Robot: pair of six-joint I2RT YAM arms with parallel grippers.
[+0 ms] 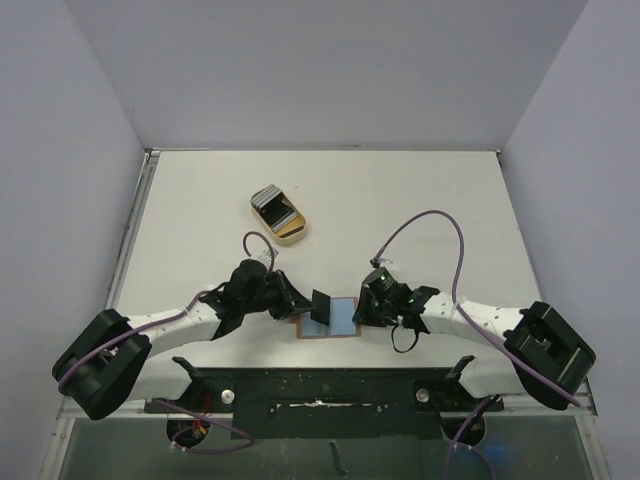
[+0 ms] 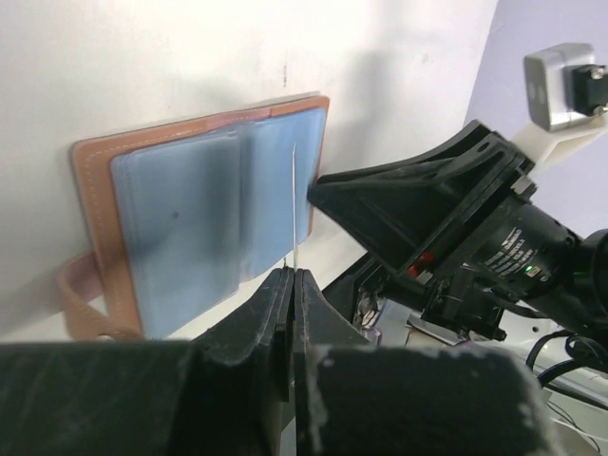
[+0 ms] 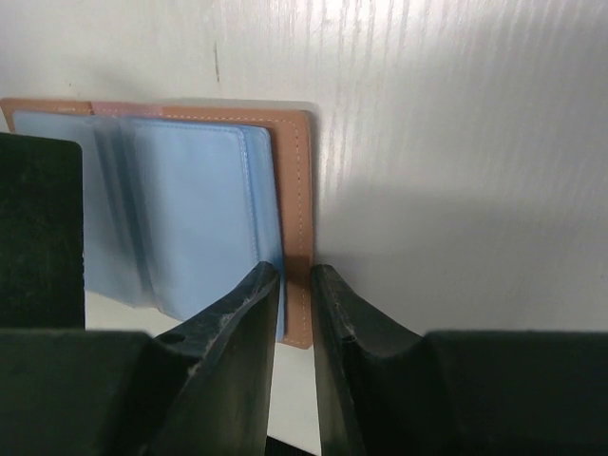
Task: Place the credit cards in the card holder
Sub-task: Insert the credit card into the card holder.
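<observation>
The holder [image 1: 340, 318] lies open on the table [image 1: 400, 200] near its front edge, between the two arms. A card [image 1: 323, 305] stands over its left half. The tray [image 1: 278, 214] sits behind, further left.
</observation>
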